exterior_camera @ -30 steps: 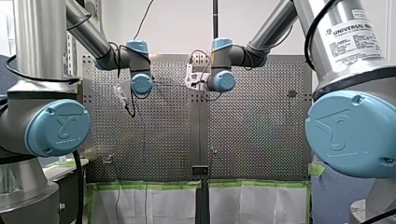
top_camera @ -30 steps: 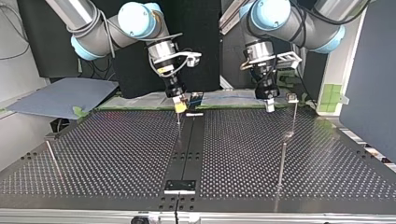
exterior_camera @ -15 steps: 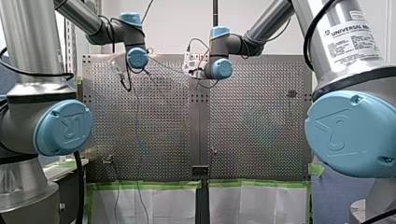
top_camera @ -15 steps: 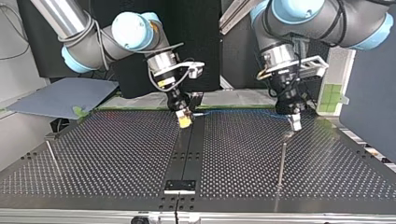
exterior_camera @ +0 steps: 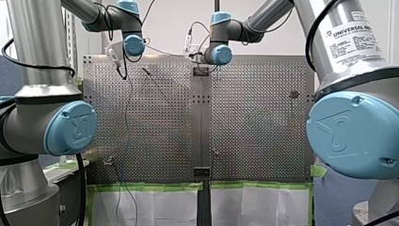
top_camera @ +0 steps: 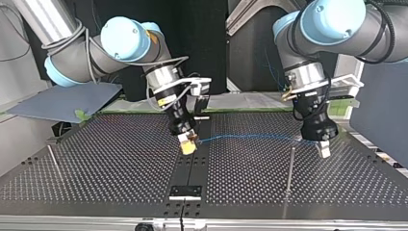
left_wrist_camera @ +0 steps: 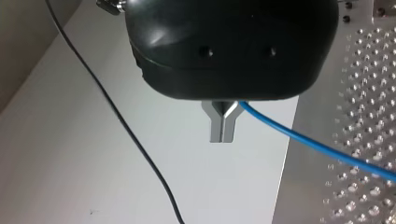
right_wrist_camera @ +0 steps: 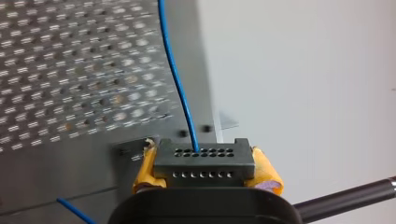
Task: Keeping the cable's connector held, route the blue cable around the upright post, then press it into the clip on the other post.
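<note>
Right hand (right_wrist_camera: 205, 171) tight around connector (right_wrist_camera: 204, 161); left hand (left_wrist_camera: 223, 128) tight on blue cable (left_wrist_camera: 303, 140)

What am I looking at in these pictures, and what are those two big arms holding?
These are two robot arms working over a metal table full of small holes. One picture looks from behind the arms, one faces them from across the table, and two come from cameras on the arms' wrists. In the view facing them, my right gripper, with yellow pads, clamps a dark connector. A thin blue cable runs from the connector to my left gripper, whose metal fingers are closed on it. A thin upright post stands on the table near my left gripper.
</note>
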Motion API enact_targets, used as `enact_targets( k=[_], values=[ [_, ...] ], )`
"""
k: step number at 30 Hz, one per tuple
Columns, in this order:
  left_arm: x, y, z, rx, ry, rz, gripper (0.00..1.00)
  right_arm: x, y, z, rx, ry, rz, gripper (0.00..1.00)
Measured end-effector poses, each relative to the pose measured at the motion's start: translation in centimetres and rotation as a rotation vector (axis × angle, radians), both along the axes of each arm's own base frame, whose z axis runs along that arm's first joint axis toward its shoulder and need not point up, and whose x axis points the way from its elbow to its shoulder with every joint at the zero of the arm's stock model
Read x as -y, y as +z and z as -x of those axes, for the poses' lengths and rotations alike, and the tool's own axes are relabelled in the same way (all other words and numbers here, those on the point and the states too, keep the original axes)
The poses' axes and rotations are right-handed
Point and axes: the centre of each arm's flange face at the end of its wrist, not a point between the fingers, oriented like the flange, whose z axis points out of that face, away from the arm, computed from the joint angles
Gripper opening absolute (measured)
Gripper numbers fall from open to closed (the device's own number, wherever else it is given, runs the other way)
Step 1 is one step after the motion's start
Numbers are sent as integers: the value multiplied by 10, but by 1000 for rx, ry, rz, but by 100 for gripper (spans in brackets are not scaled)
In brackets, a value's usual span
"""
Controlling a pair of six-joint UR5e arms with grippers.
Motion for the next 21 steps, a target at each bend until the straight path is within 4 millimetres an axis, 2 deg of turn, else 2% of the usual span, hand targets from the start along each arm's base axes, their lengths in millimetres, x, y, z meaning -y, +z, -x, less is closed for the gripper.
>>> enact_targets(
  k=[5, 10, 21],
  values=[
    [-13, -4, -10, -40, 3, -22, 0, 7, 21, -4, 39, 3, 24, 0],
    [-29, -10, -32, -98, 8, -54, 0, 16, 30, -12, 56, 11, 43, 0],
    [-70, -32, -86, -195, 9, -81, 0, 38, 25, -39, 66, 20, 65, 0]
  ],
)
